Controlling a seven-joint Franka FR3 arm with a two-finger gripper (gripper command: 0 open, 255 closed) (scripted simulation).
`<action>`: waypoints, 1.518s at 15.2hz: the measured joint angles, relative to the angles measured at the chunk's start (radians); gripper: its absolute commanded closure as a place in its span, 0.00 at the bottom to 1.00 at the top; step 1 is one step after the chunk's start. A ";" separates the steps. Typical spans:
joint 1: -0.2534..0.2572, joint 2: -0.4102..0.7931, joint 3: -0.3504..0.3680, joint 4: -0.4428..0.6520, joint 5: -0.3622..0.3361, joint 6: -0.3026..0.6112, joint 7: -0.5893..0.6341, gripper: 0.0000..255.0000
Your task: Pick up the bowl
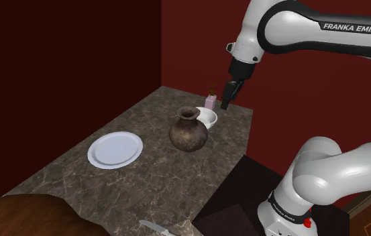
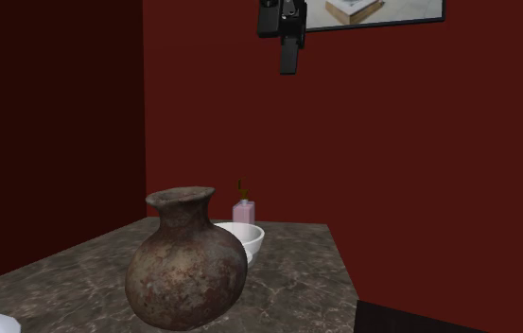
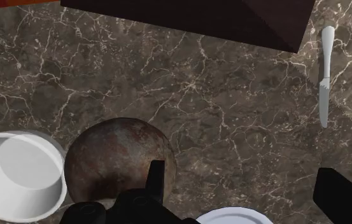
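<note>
1. Shoulder view: the gripper (image 1: 225, 99) is hanging off to the side of the white bowl (image 1: 206, 119), which is sitting on the counter (image 1: 76, 181) just behind the brown vase (image 1: 188, 131); nothing is being lifted.
2. Second exterior view: the gripper (image 2: 289, 55) is hovering high, well apart from the bowl (image 2: 245, 240); descending and grasping are, I judge, remaining.
3. Wrist view: the fingers (image 3: 156, 181) are standing wide apart, holding and touching nothing; the bowl (image 3: 18, 175) is lying beyond the vase (image 3: 120, 159), not between them.
</note>
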 measured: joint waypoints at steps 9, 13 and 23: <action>-0.037 0.178 -0.151 0.025 -0.035 0.129 -0.157 0.00; -0.042 0.305 -0.227 0.063 -0.027 0.200 -0.242 0.00; -0.047 0.679 -0.402 0.255 0.097 0.306 -0.497 0.00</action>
